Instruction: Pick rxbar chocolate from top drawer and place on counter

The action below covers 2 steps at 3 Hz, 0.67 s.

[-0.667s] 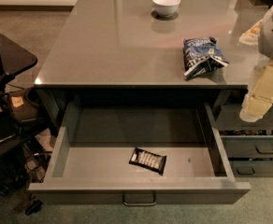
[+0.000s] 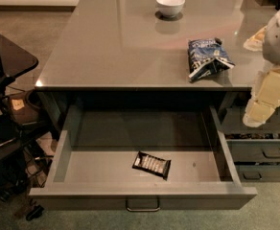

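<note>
The rxbar chocolate is a small black wrapper with white lettering. It lies flat on the floor of the open top drawer, near the front and a little right of centre. The drawer is pulled fully out, with its curved handle at front centre. The glossy grey counter spans the view above it. My gripper, at the end of the cream and white arm, hangs at the right edge. It is beside the drawer's right wall and well clear of the bar.
A blue-and-white chip bag lies on the counter's right front, and a white bowl stands at the back. Narrower grey drawers are low on the right. A black side table with cables and gear stands at the left.
</note>
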Available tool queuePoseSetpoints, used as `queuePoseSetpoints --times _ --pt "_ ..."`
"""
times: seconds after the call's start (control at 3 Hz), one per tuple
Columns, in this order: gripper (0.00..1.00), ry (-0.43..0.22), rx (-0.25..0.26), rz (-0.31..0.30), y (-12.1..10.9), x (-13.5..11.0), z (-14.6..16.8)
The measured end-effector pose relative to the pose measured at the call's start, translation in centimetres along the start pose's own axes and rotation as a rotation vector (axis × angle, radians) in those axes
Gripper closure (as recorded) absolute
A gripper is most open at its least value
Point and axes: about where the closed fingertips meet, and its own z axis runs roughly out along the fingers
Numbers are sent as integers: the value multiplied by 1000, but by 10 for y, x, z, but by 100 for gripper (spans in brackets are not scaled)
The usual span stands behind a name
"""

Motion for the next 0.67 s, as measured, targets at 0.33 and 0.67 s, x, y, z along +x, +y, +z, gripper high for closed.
queuePoseSetpoints --times 0.33,0.67 --pt "0 -48 -45 58 -1 16 43" --pt "0 -94 -90 128 2 32 91"
